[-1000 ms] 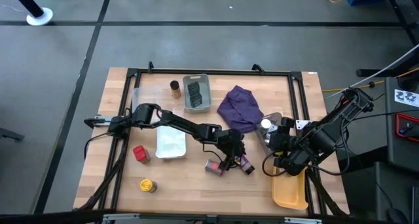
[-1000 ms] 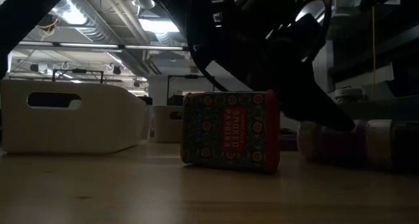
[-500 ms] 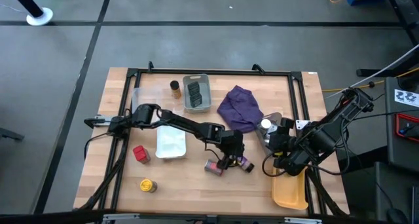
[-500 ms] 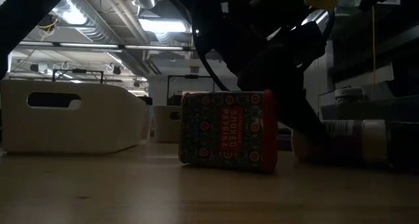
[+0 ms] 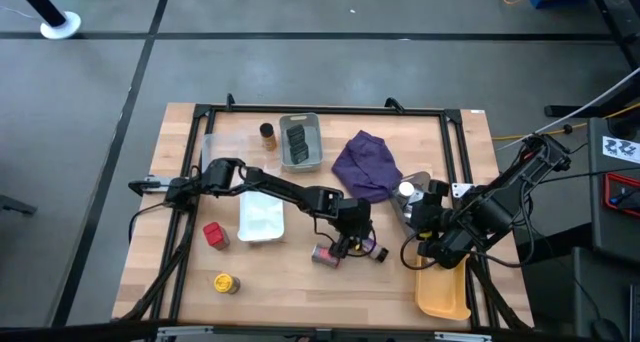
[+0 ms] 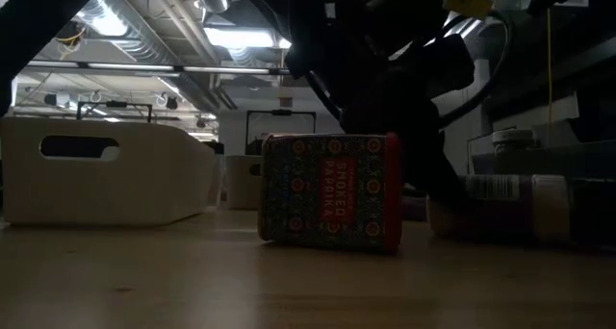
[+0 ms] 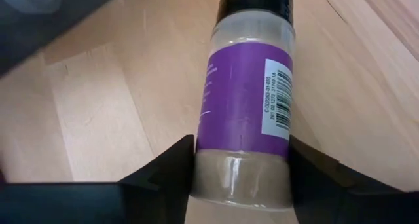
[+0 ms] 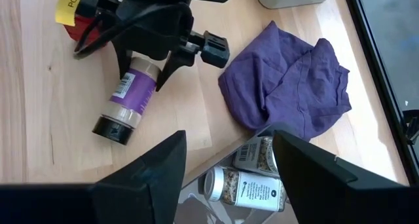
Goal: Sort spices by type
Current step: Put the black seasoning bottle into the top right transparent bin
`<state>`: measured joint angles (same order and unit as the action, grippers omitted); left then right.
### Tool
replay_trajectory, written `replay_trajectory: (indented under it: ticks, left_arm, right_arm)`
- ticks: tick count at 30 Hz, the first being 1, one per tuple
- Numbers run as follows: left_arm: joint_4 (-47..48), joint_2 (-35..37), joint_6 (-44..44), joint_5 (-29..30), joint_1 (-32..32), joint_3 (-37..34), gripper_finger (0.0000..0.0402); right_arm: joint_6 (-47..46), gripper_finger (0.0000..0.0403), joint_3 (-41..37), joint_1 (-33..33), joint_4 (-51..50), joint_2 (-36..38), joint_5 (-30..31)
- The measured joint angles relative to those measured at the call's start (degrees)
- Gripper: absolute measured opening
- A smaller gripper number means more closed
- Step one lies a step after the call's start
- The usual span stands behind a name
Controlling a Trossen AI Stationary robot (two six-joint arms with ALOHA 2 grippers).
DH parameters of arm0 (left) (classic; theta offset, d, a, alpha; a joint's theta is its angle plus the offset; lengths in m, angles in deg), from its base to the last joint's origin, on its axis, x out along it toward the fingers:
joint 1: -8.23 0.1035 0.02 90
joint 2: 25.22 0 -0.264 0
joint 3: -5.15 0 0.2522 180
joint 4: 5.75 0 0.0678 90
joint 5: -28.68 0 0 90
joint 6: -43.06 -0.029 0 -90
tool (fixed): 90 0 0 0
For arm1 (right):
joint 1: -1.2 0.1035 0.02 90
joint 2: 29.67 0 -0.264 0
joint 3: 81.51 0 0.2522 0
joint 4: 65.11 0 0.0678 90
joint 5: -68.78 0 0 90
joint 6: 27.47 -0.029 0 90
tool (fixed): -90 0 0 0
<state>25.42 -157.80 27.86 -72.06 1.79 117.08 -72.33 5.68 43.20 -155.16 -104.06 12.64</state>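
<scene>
A purple-labelled jar with a black cap (image 7: 245, 86) lies on its side on the table, also seen in the right wrist view (image 8: 131, 96) and the low view (image 6: 520, 209). My left gripper (image 7: 241, 145) is shut on it near the table's middle (image 5: 352, 244). A red paprika tin (image 6: 327, 189) sits right beside it (image 5: 324, 253). A red jar (image 5: 214, 234), a yellow jar (image 5: 226, 282) and a brown jar (image 5: 267, 134) stand apart. My right gripper (image 8: 226, 185) is open, hovering over two white-capped jars (image 8: 249, 185) at the table's right. My left gripper pinches the purple-labelled jar at its bottom end (image 7: 242, 178), one finger (image 7: 180, 162) on each side of the round wall. The fingers come slanting down from the table's left. The jar lies flat on the table, cap pointing away from the gripper.
A purple cloth (image 5: 367, 165) lies crumpled beyond the jar. A grey tray (image 5: 300, 154) holds dark items at the far side, a clear tray (image 5: 262, 220) sits left of centre, and a yellow tray (image 5: 442, 294) lies at the near right corner. A black frame borders the table.
My left gripper has shifted slightly toward the table's left, down at the purple-labelled jar. The jar has turned a little, its barcode now showing in the low view. The red paprika tin has slid slightly toward the table's left.
</scene>
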Motion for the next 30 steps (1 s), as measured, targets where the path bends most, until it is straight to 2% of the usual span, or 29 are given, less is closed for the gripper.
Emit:
replay_trajectory:
  ticks: [3, 14, 24, 30]
  left_arm:
    - [0.0, 0.0, 0.9, 0.0, 0.0, 0.0, 0.0173]
    - [0.7, -0.2, 3.7, 0.2, 0.2, 1.7, 0.0178]
    - [0.8, -0.2, 6.8, 0.1, 1.5, 7.7, 0.0179]
    - [6.9, 0.8, 9.3, 0.0, 3.5, 12.0, 0.018]
  right_arm:
    - [0.0, 0.0227, 0.0, 0.0, 0.6, 0.0, 0.0]
    - [0.1, 0.0227, 0.0, 0.0, 5.7, 0.0, -3.9]
    - [-1.6, 0.0227, 0.0, 0.0, 6.4, -0.1, -1.4]
    - [-1.8, 0.0227, 0.0, 0.0, 6.4, -0.1, 0.6]
